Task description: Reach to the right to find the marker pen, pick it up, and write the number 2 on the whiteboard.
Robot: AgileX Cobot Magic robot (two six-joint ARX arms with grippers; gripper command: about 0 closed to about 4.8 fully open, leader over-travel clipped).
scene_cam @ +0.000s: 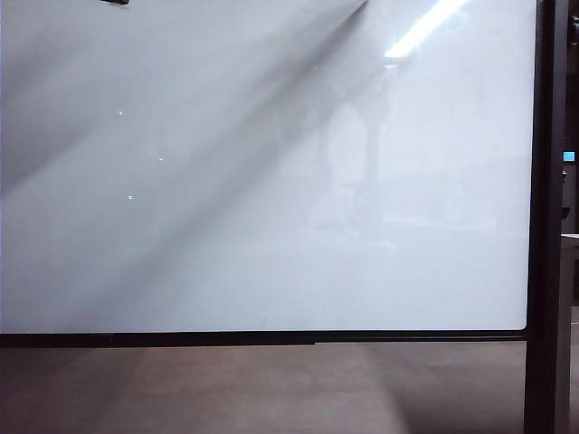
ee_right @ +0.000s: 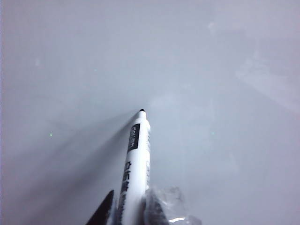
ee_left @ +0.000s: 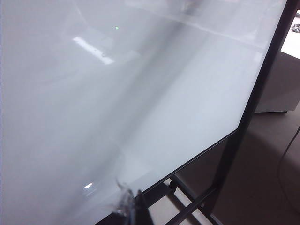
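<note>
The right pincer (ee_right: 133, 211) is pinching the marker pen (ee_right: 136, 159) low on its barrel, so the fetching is done and the writing step is in hand. The pen juts out ahead of the pincer, its dark tip right up against the whiteboard (ee_right: 211, 70), though whether it actually touches cannot be told from the right wrist view. No stroke of the number 2 shows on the board in any view, so the figure looks not yet begun. The left pincer (ee_left: 131, 206) sits near the board's lower edge, with only its fingertips in view; they seem close together, but I cannot tell for sure, and nothing shows between them. In the exterior view only small dark tips of the arms or what they hold appear at the top edge, over the bare board. Next, I judge, the tip must press lightly on the surface and sweep a curve, a diagonal, then a flat base stroke, keeping steady contact.
</note>
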